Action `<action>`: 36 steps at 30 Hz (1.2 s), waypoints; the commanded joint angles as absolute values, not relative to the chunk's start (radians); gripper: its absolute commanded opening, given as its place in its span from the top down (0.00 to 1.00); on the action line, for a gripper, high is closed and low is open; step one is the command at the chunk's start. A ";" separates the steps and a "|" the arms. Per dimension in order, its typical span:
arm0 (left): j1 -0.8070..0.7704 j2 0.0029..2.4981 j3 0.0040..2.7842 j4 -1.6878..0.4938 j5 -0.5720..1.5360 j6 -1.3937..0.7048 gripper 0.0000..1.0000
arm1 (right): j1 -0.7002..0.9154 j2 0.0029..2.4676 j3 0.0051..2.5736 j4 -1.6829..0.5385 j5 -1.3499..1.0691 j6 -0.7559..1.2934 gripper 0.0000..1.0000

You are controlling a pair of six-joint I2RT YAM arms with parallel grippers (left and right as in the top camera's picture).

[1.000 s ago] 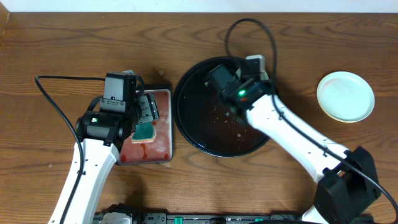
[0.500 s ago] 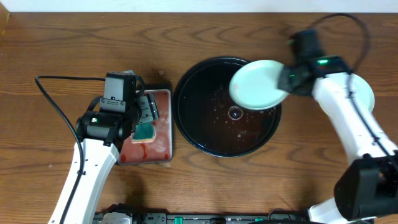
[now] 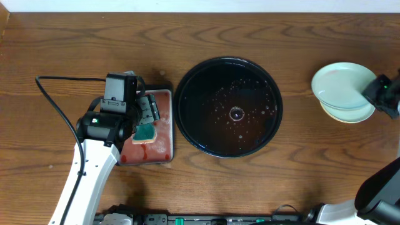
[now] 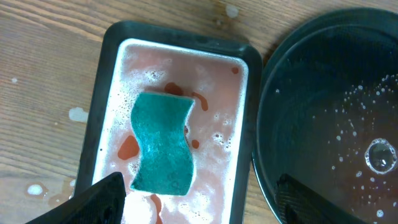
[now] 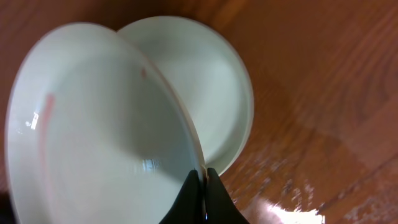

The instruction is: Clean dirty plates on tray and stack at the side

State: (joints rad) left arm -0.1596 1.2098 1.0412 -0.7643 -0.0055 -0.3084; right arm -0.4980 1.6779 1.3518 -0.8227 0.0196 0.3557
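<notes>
My right gripper [image 3: 375, 89] [image 5: 203, 180] is shut on the rim of a pale mint-white plate [image 3: 337, 85] [image 5: 99, 130]. It holds that plate tilted just above the plate stack [image 3: 350, 114] [image 5: 214, 87] at the far right. The held plate shows faint red marks near its rim. The big round black tray [image 3: 229, 106] [image 4: 336, 106] sits mid-table with water drops and no plate in it. My left gripper [image 3: 139, 122] [image 4: 199, 199] is open above a green sponge [image 3: 145, 132] [image 4: 163, 144] that lies in the small soapy tray.
The small rectangular black-rimmed tray [image 3: 164, 148] [image 4: 112, 74] holds pinkish foam, left of the big tray. A black cable [image 3: 62, 112] loops over the table at the left. Water spots dot the wood near the small tray.
My right gripper lifted the mint-white plate off the black tray and carried it right, over the stack. The left arm has not moved.
</notes>
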 commanded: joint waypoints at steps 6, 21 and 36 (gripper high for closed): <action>-0.158 1.206 1.038 -0.770 -0.007 -0.289 0.23 | -0.586 1.658 1.154 -0.559 0.048 0.396 0.99; -0.158 1.206 1.038 -0.770 -0.007 -0.289 0.23 | -0.588 1.702 1.107 -0.474 -0.082 0.426 0.42; -0.159 1.021 1.038 -0.854 0.058 -0.210 0.23 | -0.411 1.134 1.158 -0.973 -0.188 0.383 0.47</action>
